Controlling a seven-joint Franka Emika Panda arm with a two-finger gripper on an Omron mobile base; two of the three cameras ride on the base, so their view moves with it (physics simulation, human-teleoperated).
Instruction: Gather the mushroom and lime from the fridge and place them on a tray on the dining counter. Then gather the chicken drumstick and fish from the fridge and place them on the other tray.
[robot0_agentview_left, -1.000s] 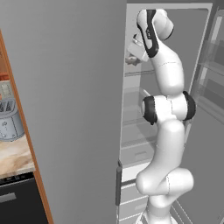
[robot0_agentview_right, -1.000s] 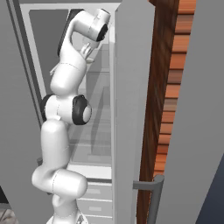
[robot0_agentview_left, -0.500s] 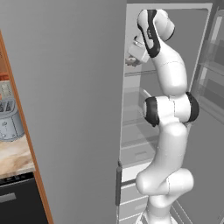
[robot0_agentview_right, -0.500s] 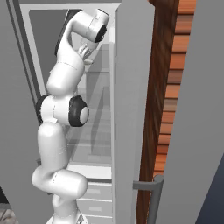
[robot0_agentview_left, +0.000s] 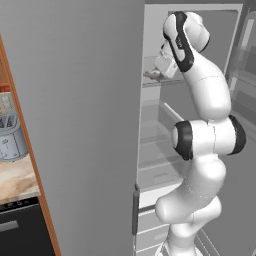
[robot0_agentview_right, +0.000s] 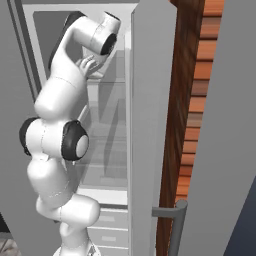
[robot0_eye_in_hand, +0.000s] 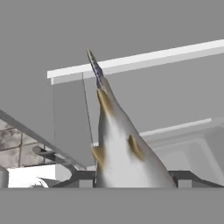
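The fish (robot0_eye_in_hand: 118, 131) is grey with yellowish fins, and its thin tail points up in the hand view. Its body sits between the dark fingertips (robot0_eye_in_hand: 183, 177) of my gripper (robot0_eye_in_hand: 131, 179), which is shut on it. In the left base view my gripper (robot0_agentview_left: 154, 74) is at the front of an upper glass shelf inside the fridge (robot0_agentview_left: 90, 100), with a bit of the fish (robot0_agentview_left: 149, 76) sticking out to the left. The right base view shows the hand (robot0_agentview_right: 90, 66) at the same shelf, beside the open door (robot0_agentview_right: 150, 125). Mushroom, lime, drumstick and trays are out of view.
Glass shelves (robot0_agentview_left: 157, 107) and white drawers (robot0_agentview_left: 150, 220) lie below the hand. A door handle (robot0_agentview_right: 172, 220) juts out low on the right. A brick wall (robot0_agentview_right: 200, 100) stands beyond it. To the left are a stone counter with a grey appliance (robot0_agentview_left: 10, 140) and a black oven front (robot0_agentview_left: 20, 230).
The elbow has sunk and swung slightly to the right. The hand has come a little lower at the shelf front, with the fish still held.
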